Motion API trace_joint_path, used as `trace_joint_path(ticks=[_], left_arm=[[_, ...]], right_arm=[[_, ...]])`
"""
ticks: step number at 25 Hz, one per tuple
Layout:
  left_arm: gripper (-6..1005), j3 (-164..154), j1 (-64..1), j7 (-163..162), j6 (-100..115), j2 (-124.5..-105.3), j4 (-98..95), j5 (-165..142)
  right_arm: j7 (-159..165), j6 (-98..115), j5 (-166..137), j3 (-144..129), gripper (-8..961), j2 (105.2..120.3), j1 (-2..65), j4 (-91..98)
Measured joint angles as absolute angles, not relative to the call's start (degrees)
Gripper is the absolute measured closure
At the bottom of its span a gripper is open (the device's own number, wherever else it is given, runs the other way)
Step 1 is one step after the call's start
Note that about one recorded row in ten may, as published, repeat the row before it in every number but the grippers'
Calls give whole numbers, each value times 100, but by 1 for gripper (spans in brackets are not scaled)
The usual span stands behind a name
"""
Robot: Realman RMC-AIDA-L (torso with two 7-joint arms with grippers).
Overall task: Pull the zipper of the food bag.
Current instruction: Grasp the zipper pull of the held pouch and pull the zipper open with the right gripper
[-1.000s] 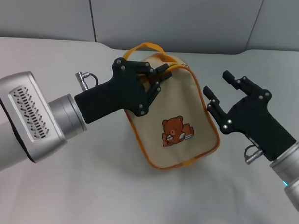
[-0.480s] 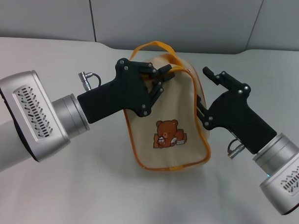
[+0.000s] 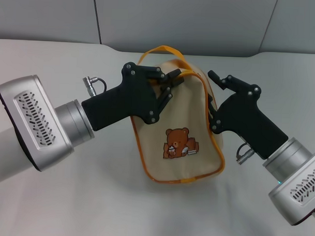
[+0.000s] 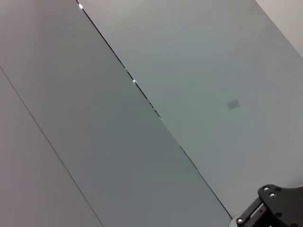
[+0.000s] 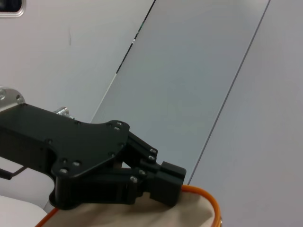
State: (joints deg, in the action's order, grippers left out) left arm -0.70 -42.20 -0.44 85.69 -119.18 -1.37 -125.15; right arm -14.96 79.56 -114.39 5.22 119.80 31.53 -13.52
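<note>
The beige food bag [image 3: 184,111], with its brown bear print facing me, stands tilted in the middle of the table. Its orange strap handle [image 3: 161,47] arches over the top. My left gripper [image 3: 171,81] is shut on the bag's top edge; the right wrist view shows it [image 5: 163,182] pinching the beige cloth [image 5: 156,215] there. My right gripper [image 3: 212,102] is open against the bag's right side, its fingers above and below that edge. The thin orange zipper line [image 3: 217,147] runs down the right edge. The silver pull tab is at the top of that edge.
The bag rests on a white table [image 3: 92,198] with a grey panelled wall [image 3: 192,21] behind it. The left wrist view shows only that wall and a corner of a black gripper body [image 4: 274,208].
My right gripper has moved left, from beside the bag to its right edge. The bag has shifted slightly left. My left gripper has kept its hold.
</note>
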Motion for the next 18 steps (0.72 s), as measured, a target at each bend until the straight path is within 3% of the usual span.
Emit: trace_joint_path(ticks=[16, 18], left_arm=[[939, -60, -4212, -44, 8563, -11919, -139, -12522], [939, -45, -4215, -44, 8560, -11919, -140, -12516]], right_arm=[[-2007, 7736, -11437, 529, 952, 11987, 2978, -1613], [-2020, 7802, -11437, 516, 945, 11988, 2720, -1649]])
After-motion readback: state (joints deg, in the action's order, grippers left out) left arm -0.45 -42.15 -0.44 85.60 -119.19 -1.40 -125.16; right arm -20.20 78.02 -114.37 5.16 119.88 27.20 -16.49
